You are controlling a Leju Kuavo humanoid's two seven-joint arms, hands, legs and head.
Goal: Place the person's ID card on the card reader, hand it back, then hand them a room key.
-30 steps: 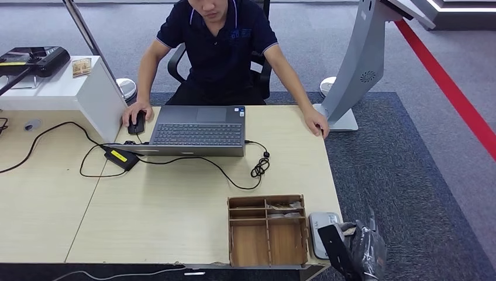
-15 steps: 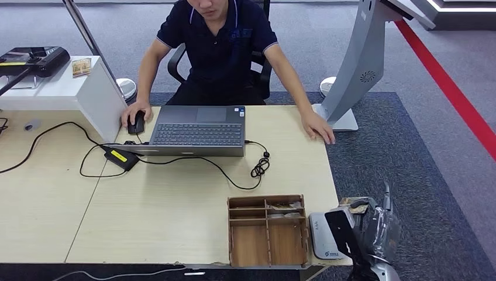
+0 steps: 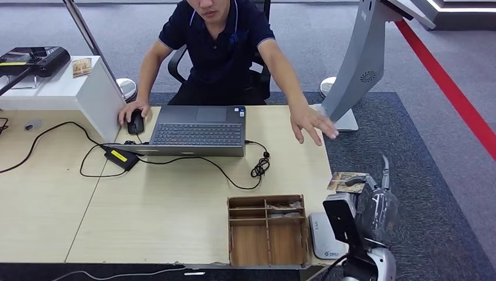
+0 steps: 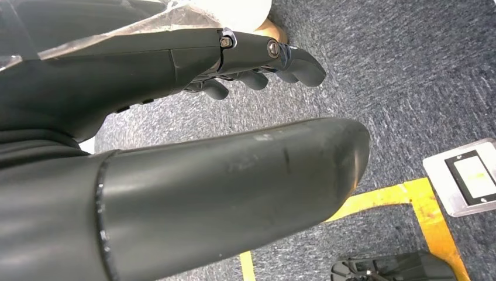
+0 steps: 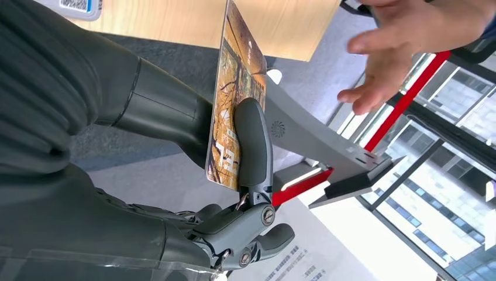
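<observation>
While my right robot hand [image 3: 374, 202] pinches the ID card [image 5: 237, 96] between thumb and finger, off the surface [image 3: 175, 205] edge, above the card reader [image 3: 324, 237], the person's hand [image 3: 313, 123] reaches toward it. The card looks thin, stiff, light and probably slippery, so I hold one end and leave the other free. My left robot hand [image 4: 245, 64] hangs empty, fingers loosely curled.

An office: laptop [image 3: 199, 130] on a desk [image 3: 146, 199], carpet [image 3: 409, 158]
</observation>
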